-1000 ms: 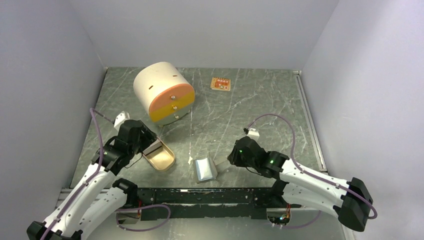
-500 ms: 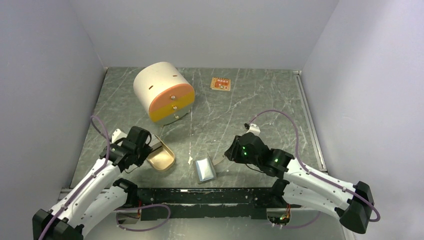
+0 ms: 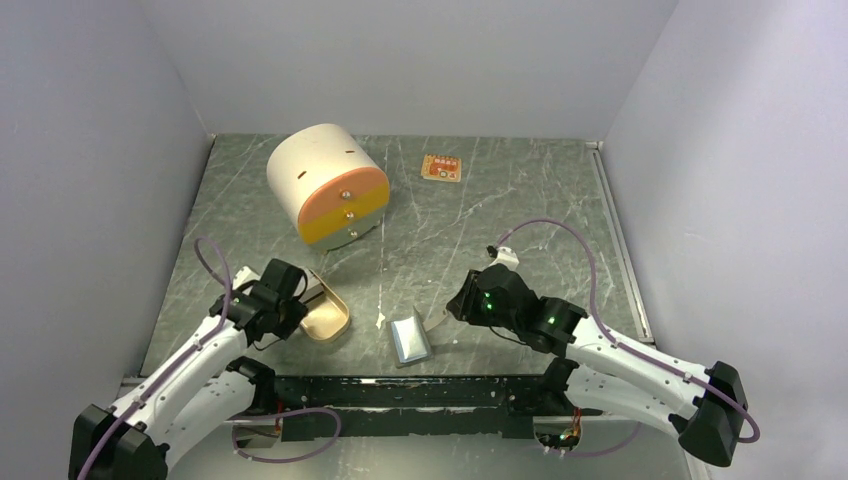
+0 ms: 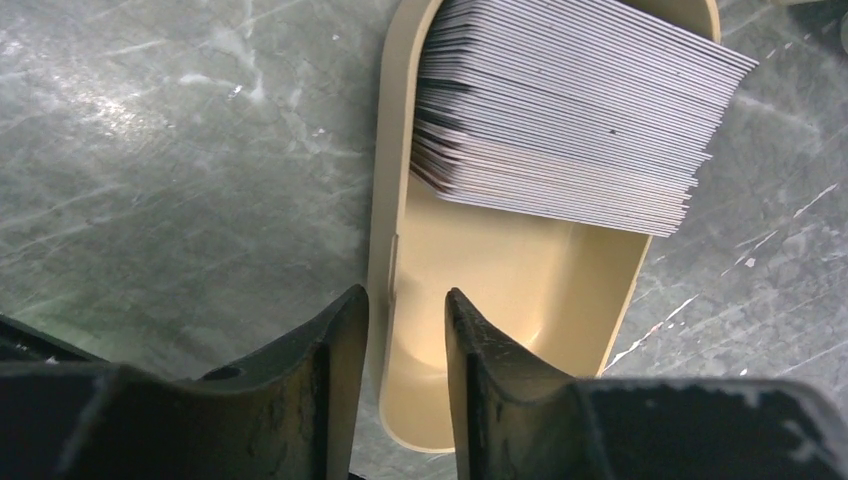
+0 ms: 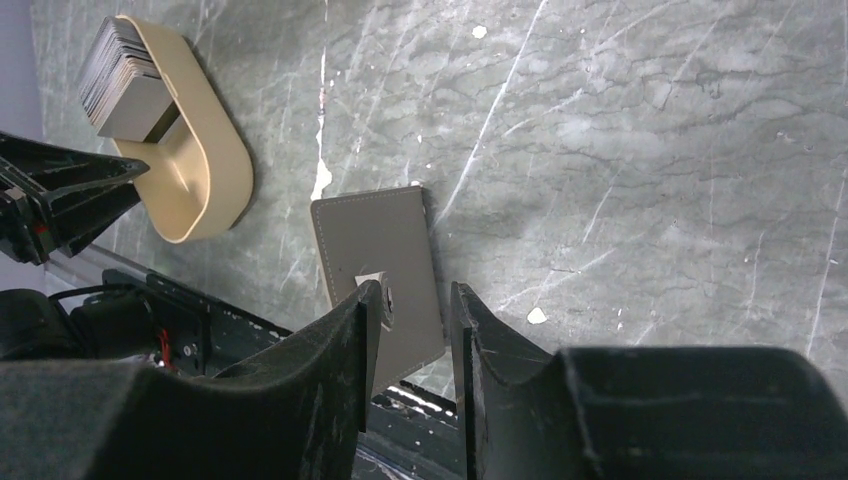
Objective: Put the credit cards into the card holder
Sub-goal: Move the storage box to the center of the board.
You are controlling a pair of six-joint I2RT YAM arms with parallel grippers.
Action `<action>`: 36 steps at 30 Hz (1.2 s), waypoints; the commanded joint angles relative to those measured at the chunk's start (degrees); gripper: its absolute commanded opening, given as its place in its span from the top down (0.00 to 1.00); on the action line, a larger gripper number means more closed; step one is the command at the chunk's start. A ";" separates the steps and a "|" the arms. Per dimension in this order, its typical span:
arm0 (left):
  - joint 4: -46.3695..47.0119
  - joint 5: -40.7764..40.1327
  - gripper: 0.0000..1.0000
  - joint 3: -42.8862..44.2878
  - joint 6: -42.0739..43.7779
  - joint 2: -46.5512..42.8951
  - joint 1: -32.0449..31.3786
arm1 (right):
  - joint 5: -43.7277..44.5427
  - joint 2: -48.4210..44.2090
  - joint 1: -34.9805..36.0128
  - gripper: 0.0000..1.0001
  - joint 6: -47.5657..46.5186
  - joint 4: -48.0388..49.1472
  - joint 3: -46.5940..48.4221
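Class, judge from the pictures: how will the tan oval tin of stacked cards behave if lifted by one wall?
The tin would probably tilt: the card stack fills one end only. The stack leans, so cards might slide out. Its rounded walls look smooth, perhaps slippery to pinch.

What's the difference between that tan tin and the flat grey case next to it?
The tin is tan and oval with raised walls; the card holder is grey, rectangular and flat. The tin is open-topped and holds a stack of cards; the card holder shows no cards. Both lie on the table near its front edge.
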 commanded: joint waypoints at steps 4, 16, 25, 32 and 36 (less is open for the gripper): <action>4.06 1.89 0.69 -0.49 2.04 1.42 -0.04 | 0.16 -0.78 -0.28 0.64 -0.50 1.04 -0.92; 9.30 4.05 0.91 -0.67 4.84 3.02 -2.22 | -0.52 -0.02 -0.24 0.64 -0.20 2.58 -2.36; 12.55 3.76 0.91 1.17 5.93 5.90 -6.77 | -0.86 -0.24 -0.29 0.64 0.05 3.38 -3.47; 16.96 1.67 0.91 4.06 7.94 10.98 -11.54 | -0.89 0.01 -0.27 0.64 -0.09 3.69 -3.81; 19.98 0.77 0.91 6.31 9.83 14.42 -14.16 | -1.13 0.03 -0.26 0.64 0.19 4.58 -4.64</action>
